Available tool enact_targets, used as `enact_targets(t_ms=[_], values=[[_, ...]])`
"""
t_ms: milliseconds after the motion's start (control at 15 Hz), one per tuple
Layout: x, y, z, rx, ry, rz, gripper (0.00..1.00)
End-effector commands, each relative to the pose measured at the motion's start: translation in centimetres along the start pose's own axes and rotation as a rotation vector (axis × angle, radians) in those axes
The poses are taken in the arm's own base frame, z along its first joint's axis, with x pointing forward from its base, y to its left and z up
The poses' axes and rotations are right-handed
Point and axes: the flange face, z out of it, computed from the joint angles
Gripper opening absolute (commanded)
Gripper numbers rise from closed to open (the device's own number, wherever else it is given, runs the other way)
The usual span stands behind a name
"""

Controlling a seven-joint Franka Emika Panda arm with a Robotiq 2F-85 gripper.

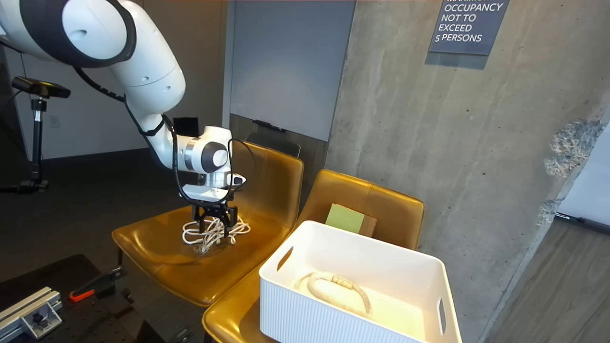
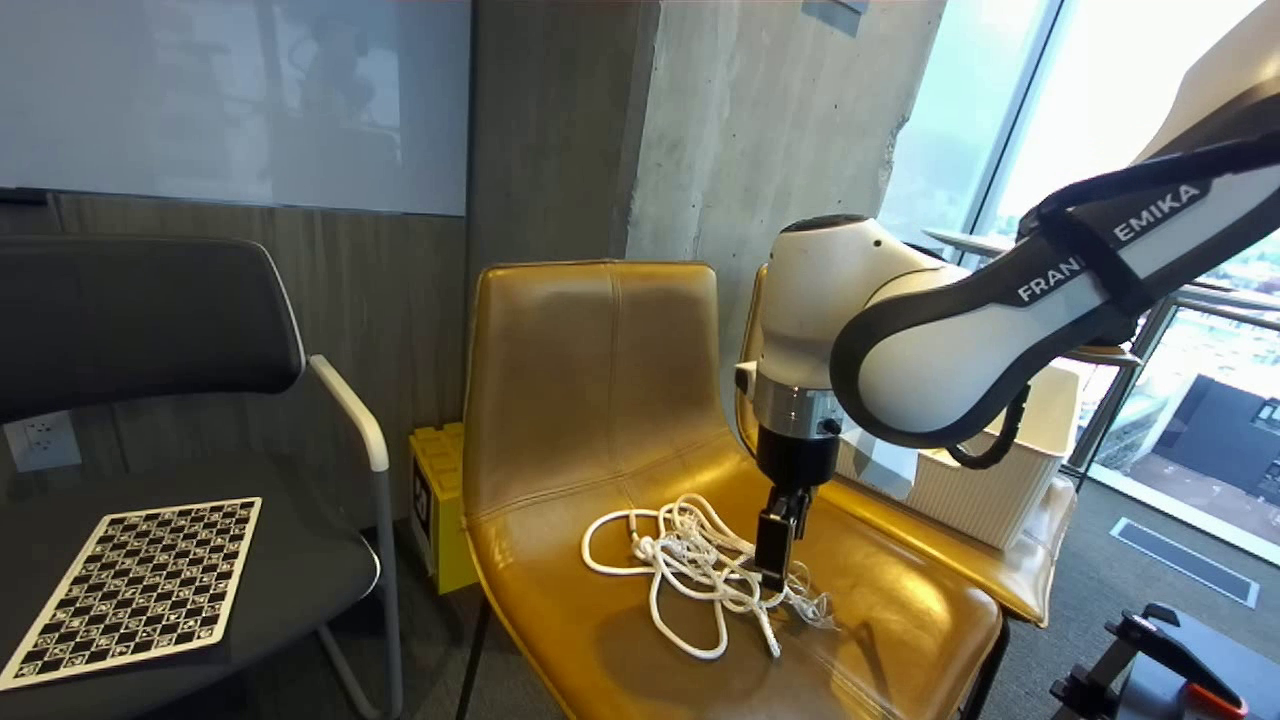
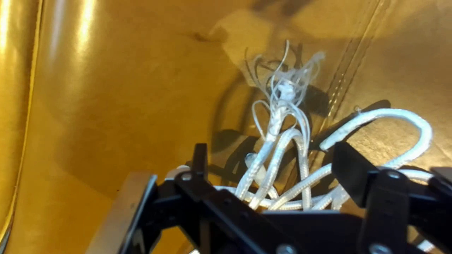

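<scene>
- In the wrist view, we see the gripper [image 3: 272, 155] unclenched, its jaws well apart, with strands of white rope [image 3: 273, 165] showing between them; we make out nothing clasped.
- There the frayed end [image 3: 287, 88] points toward the top of the view, and the strands nearest it run lengthwise up to it from between the jaws.
- In an exterior view, we find the rope heaped on the chair [image 2: 590, 380]. So tangled, it has no single axis, but it spreads longest from left to right, with the frayed end at the right, just past the gripper. We cannot tell whether the gripper touches it.
- In an exterior view, the gripper points straight down at the rope; the bin [image 1: 295, 314] stands on the next chair [image 1: 381, 195].
- We judge the step in hand to be lining up a grasp; the next move would call for settling around several strands, then closing.
</scene>
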Motion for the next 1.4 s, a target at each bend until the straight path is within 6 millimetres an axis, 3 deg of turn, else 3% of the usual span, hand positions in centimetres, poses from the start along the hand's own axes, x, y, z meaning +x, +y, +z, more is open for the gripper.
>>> enact_targets(t_ms=[0, 533, 733, 867, 1133, 1333], values=[[0.4, -0.3, 0.6, -0.003, 0.016, 0.007, 0.56], [0.5, -1.3, 0.5, -0.013, 0.032, -0.006, 0.01], [0.5, -1.7, 0.2, -0.019, 0.038, -0.009, 0.0], [0.4, -2.1, -1.2, -0.029, 0.049, -0.017, 0.01], [0.2, -2.0, -10.3, -0.054, 0.171, -0.009, 0.01], [0.0, -0.8, -18.5, -0.086, 0.288, 0.024, 0.01]])
